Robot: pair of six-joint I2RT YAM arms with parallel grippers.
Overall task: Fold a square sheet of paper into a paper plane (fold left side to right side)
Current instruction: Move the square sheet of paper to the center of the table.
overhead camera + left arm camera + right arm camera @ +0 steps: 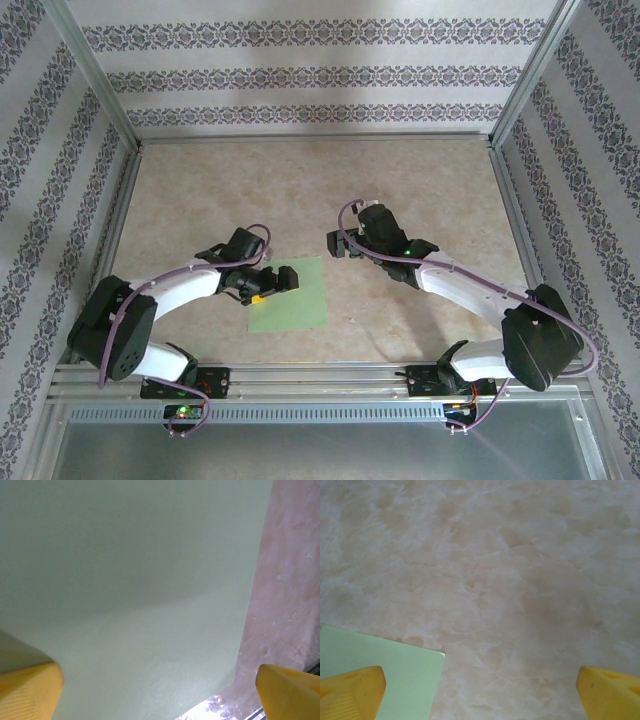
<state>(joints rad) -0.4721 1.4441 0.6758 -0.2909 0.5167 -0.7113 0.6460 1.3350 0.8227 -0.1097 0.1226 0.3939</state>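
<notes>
Lying flat on the beige marbled table [300, 185], the light green sheet of paper [298, 302] sits towards the near edge, a little left of the middle and between the two arms. It looks plain and unfolded from above, with no crease that I can make out.

The left gripper [278, 286] reaches in from the left and hangs over the sheet's far left part. Its jaws are spread wide and hold nothing. From its own camera the green paper spreads across nearly the whole picture, with one yellow fingertip [30, 695] low at each side and a strip of table down the right. Whether the tips touch the paper I cannot tell.

The right gripper [335, 246] is off the paper, just beyond its far right corner and over bare table. Its jaws are also wide apart and empty. Its camera catches that corner of the sheet low on the left, by one yellow tip, and marbled surface elsewhere.

Patterned wallpaper [300, 75] lines the walls around the table.
</notes>
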